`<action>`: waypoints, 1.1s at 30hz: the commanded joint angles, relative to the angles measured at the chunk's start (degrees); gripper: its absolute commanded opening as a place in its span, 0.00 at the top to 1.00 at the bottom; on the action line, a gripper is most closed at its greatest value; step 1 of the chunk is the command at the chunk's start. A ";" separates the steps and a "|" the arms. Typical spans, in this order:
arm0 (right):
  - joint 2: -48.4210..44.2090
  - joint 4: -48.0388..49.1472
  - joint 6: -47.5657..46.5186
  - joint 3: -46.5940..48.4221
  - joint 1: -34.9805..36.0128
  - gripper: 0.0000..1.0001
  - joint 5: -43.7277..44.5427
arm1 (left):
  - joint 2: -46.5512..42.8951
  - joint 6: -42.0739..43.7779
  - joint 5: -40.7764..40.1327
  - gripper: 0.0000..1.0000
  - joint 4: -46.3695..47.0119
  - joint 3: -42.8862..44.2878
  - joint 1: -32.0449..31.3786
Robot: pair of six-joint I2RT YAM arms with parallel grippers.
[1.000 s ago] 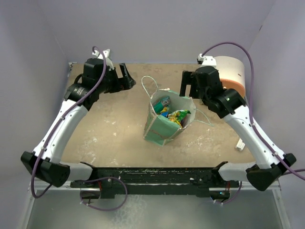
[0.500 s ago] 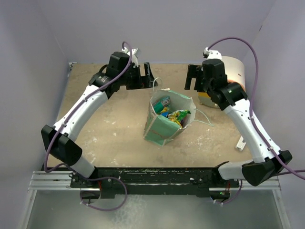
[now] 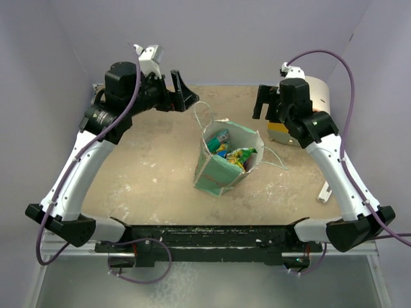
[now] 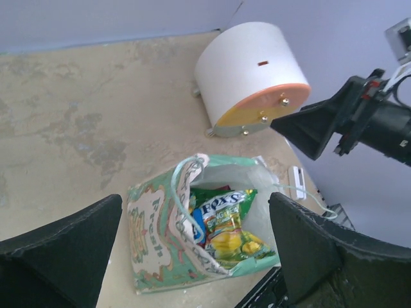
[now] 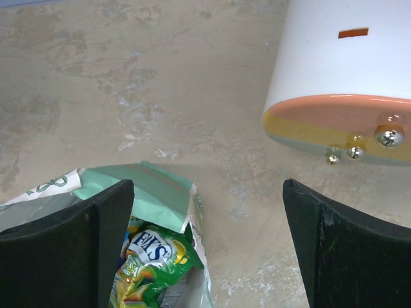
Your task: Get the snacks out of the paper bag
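Observation:
The mint-green paper bag (image 3: 225,165) stands open at the table's middle, with its patterned side (image 4: 151,244) in the left wrist view. Inside lie the snacks: a yellow-green packet (image 3: 241,156) on top and a teal one (image 3: 219,138) behind it. The yellow-green packet also shows in the left wrist view (image 4: 232,232) and the right wrist view (image 5: 151,266). My left gripper (image 3: 178,91) is open, raised at the back left of the bag. My right gripper (image 3: 265,102) is open, raised at the back right. Both are empty and apart from the bag.
A cream-orange-yellow cylinder (image 3: 309,106) lies at the back right, just behind my right gripper. A small white block (image 3: 323,192) lies near the right edge. The bag's white string handles (image 3: 201,114) loop out towards the back and right.
My left arm has pulled back to the left and risen, away from the bag's back handle. My right gripper has shifted slightly back and right. The bag has not moved.

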 commanded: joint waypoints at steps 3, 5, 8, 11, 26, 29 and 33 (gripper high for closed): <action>-3.00 0.71 0.16 0.77 -0.16 0.00 -0.28 | 6.77 0.52 8.60 0.01 -0.46 3.46 -1.04; -3.41 0.71 0.21 0.41 -0.16 0.00 -0.07 | 7.36 -0.03 9.77 0.01 0.50 1.73 -2.15; -3.94 0.75 0.35 0.07 -0.16 0.00 -0.18 | 9.25 -1.18 7.77 0.01 -3.74 2.11 -2.72; -4.47 1.04 0.11 -0.42 -0.16 0.00 -0.10 | 9.76 -2.30 6.16 0.02 -5.83 2.63 -2.67; -4.54 0.57 -0.71 0.90 -0.16 0.00 -3.98 | 10.56 -4.58 4.12 0.85 -8.01 5.35 -2.29; -4.45 0.47 -0.70 0.88 -0.18 0.00 -4.76 | 9.97 -4.59 3.22 0.94 -8.42 6.02 -2.00; -4.31 0.35 -0.71 1.13 -0.16 0.00 -5.93 | 9.44 -4.77 3.30 1.00 -8.05 6.05 -1.80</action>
